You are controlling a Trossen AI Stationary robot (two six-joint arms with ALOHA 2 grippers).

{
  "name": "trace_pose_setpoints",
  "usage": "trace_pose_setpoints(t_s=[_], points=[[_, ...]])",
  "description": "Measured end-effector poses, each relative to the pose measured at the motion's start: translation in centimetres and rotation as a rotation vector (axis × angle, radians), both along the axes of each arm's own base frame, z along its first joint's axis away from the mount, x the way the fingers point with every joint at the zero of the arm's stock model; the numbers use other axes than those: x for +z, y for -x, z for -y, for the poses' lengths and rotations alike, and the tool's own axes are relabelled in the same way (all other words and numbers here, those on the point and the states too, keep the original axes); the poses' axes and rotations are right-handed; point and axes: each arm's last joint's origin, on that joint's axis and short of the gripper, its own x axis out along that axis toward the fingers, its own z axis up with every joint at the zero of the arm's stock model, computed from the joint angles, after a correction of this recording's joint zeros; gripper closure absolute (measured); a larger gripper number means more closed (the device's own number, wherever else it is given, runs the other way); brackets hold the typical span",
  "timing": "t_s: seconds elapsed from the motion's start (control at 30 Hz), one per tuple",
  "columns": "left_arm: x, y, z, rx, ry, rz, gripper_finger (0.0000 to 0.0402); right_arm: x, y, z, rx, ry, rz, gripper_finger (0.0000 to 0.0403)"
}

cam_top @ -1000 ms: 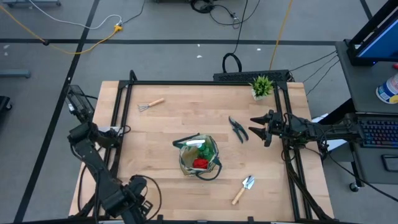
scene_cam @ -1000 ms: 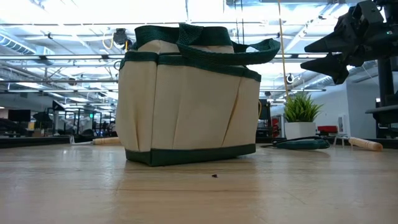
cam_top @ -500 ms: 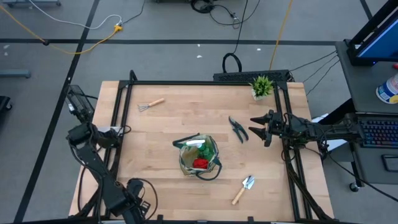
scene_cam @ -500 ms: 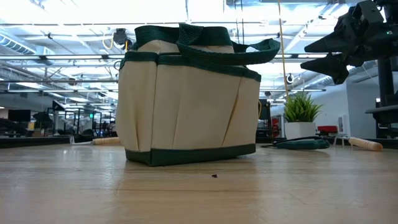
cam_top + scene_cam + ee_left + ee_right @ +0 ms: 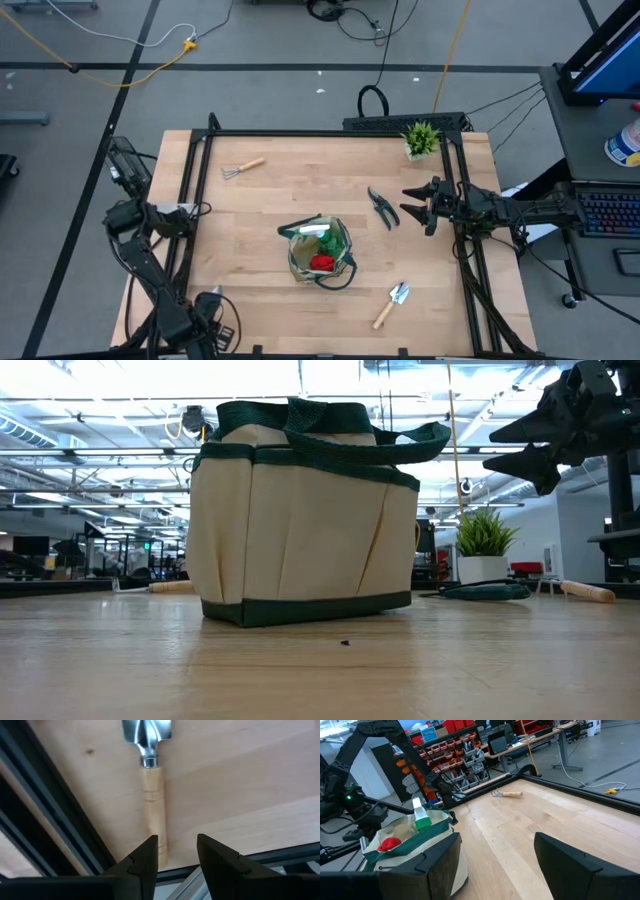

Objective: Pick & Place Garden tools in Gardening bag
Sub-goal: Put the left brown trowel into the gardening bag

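Observation:
The beige gardening bag (image 5: pixel 318 250) with green trim stands mid-table, a red glove and a green-white item inside it. A wooden-handled trowel (image 5: pixel 150 780) lies flat by the near left corner frame. My left gripper (image 5: pixel 177 845) hangs open over its handle's free end, pointing down, touching nothing; in the high view this gripper (image 5: pixel 210 302) sits at the near left corner. Dark shears (image 5: pixel 382 207), a mini rake (image 5: pixel 242 167) and a second trowel (image 5: pixel 391 304) lie on the table. My right gripper (image 5: pixel 410 205) waits open and level at the right side.
A small potted plant (image 5: pixel 421 138) stands at the far right corner. A black frame rail (image 5: pixel 60 820) runs along the table edge beside the left gripper. Bare wood lies between the bag and the left edge.
My left gripper has sunk toward the table at the near left corner and shifted a little toward the left edge. The bag, the tools and my right arm have kept still.

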Motion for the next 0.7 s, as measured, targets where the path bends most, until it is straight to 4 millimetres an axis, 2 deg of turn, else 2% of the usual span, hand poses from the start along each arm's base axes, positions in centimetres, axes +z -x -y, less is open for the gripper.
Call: trace_pose_setpoints(t_s=[0.57,0.7], points=[[0.0,1.2,0.9,0.010,0.008,0.018,0.0259,0.0,0.0,0.0,0.000,0.000,-0.001,0.0154],[-0.6,1.6,0.7,0.012,0.004,0.015,0.0259,0.0,0.0,0.0,0.000,0.000,-0.001,0.0154]])
